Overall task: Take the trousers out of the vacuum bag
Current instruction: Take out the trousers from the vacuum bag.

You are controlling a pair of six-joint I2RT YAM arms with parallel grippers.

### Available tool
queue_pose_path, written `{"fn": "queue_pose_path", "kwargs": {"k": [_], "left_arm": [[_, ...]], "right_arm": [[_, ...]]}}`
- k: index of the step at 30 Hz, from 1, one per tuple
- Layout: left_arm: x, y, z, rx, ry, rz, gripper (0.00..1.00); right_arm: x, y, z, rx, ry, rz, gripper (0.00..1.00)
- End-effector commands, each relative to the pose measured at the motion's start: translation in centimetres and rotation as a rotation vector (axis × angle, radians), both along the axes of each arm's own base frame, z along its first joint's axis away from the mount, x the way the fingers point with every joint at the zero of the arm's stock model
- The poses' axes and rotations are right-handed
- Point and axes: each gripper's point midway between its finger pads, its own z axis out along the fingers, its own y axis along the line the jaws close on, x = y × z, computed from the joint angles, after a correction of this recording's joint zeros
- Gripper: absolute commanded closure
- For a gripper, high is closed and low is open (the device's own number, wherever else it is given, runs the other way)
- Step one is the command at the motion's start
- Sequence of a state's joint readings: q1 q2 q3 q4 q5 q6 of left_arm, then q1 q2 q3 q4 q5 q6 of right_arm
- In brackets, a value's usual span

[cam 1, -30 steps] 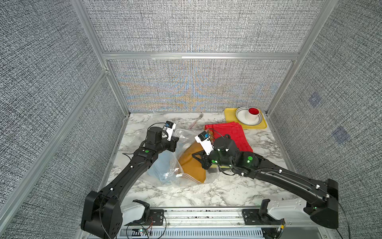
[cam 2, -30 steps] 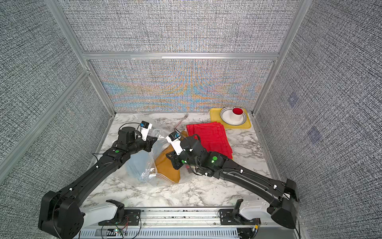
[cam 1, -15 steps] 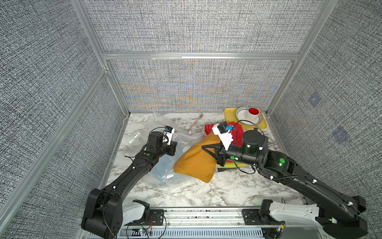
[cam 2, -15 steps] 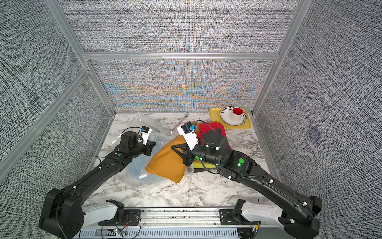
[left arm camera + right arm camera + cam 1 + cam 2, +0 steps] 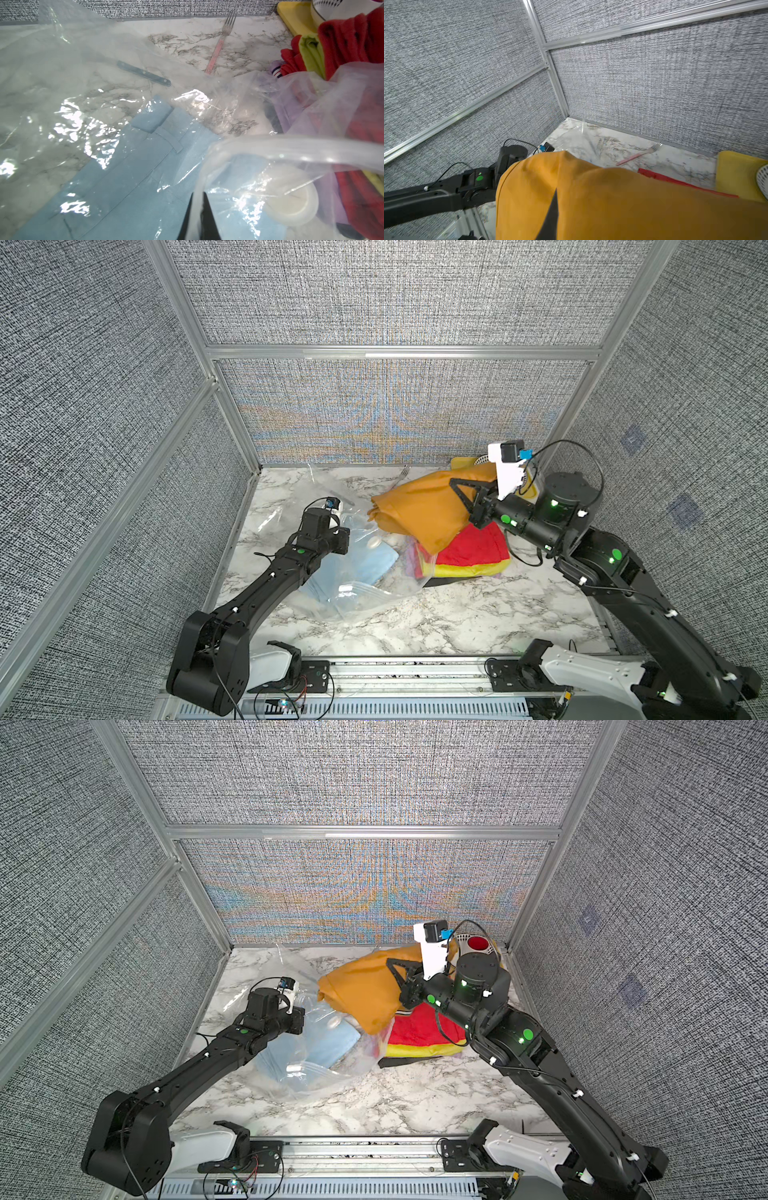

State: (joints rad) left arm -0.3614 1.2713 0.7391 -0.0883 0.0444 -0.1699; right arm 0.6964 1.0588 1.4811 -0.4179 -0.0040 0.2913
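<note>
The see-through vacuum bag lies crumpled at the left middle of the table. Light blue trousers lie inside it, beside its white valve. My left gripper is shut on the bag's thick rim. My right gripper is shut on the orange trousers, which hang in the air outside the bag; cloth covers all but one finger. Below them lies a pile of red, yellow, lilac and dark grey trousers, its left edge under the bag's mouth.
A pink-handled fork lies by the back wall. A dark-handled knife shows through the bag's plastic. A yellow tray with a bowl stands in the back right corner. Fabric walls enclose three sides.
My right gripper has pulled the orange trousers out of the bag, up and to the right over the pile. The left gripper has kept its hold on the bag.
</note>
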Motion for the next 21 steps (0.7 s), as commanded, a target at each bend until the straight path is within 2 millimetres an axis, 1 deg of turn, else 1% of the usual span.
{"fn": "queue_pose_path", "kwargs": {"k": [1, 4, 8, 11, 16, 19, 21], "left_arm": [[0.4, 1.2, -0.5, 0.033, 0.013, 0.065, 1.0], [0.3, 1.5, -0.8, 0.041, 0.023, 0.081, 1.0], [0.2, 2.5, -0.9, 0.074, 0.027, 0.124, 1.0], [0.4, 4.2, -0.5, 0.106, 0.014, 0.213, 1.0], [0.4, 8.4, 0.8, 0.137, -0.017, 0.422, 1.0], [0.1, 10.3, 1.8, 0.105, -0.047, 0.52, 1.0], [0.0, 10.8, 2.6, 0.077, -0.074, 0.541, 1.0]], "right_arm": [[0.8, -1.3, 4.3, 0.092, -0.115, -0.036, 1.0], [1.7, -2.0, 5.2, 0.092, -0.137, -0.051, 1.0], [3.0, -2.7, 6.0, 0.091, -0.157, -0.063, 1.0], [4.6, -3.4, 5.5, 0.062, -0.168, -0.091, 1.0], [7.7, -5.3, 4.4, 0.046, -0.178, -0.113, 1.0], [9.6, -6.0, 3.4, 0.045, -0.166, -0.102, 1.0], [11.0, -6.6, 2.6, 0.051, -0.155, -0.091, 1.0]]}}
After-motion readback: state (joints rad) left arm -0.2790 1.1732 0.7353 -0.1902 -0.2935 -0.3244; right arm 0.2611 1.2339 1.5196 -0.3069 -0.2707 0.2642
